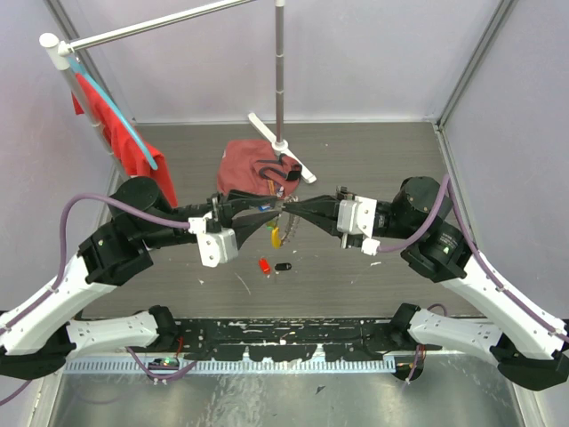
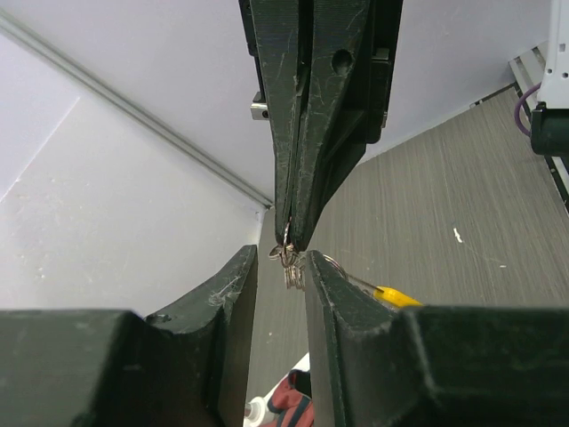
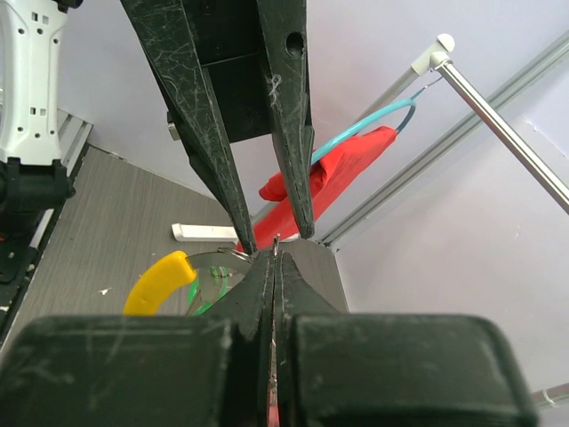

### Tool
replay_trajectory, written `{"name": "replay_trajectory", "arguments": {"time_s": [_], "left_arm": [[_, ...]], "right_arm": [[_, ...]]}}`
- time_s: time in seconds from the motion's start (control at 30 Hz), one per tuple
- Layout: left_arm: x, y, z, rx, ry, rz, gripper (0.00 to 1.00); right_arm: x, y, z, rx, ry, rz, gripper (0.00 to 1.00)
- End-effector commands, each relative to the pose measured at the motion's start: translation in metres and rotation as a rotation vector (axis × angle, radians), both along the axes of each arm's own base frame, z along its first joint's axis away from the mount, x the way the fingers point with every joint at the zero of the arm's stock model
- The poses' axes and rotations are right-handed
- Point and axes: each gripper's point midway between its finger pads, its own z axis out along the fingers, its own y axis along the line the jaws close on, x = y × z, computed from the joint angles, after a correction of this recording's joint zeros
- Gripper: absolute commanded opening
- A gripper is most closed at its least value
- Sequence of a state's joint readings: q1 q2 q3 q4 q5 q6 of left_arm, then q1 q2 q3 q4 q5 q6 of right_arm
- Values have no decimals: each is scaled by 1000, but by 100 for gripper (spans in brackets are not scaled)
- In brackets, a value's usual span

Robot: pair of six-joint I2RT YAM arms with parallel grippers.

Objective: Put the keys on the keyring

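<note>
We see right gripper (image 2: pixel 289 240) pinched tight on keyring (image 2: pixel 292 269); left gripper (image 2: pixel 280 258) narrowly parted, fingers flanking keyring; yellow-headed key (image 1: pixel 276 236) at 6 o'clock of it.

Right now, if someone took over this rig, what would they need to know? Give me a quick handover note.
Left gripper: fingers apart on either side of the keyring, not gripping it.
Right gripper: fingers shut on the keyring, holding it in the air above the table.
Done: the yellow key hangs under the ring, apparently threaded on.
Left to do: the red key and the black key lie loose on the table below, not yet on the ring.
</note>
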State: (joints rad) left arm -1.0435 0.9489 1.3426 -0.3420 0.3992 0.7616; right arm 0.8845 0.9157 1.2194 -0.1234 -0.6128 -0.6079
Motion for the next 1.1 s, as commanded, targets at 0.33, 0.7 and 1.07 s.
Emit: {"name": "replay_trajectory", "arguments": {"time_s": [0.33, 0.7, 1.07], "left_arm": [[-4, -8, 1, 6, -4, -41, 27], [-2, -12, 1, -7, 8, -41, 19], [-8, -12, 11, -48, 18, -73, 19]], "right_arm": [[-22, -12, 36, 83, -93, 53, 1], [-27, -16, 39, 102, -101, 64, 1], [-17, -9, 24, 51, -81, 43, 1]]}}
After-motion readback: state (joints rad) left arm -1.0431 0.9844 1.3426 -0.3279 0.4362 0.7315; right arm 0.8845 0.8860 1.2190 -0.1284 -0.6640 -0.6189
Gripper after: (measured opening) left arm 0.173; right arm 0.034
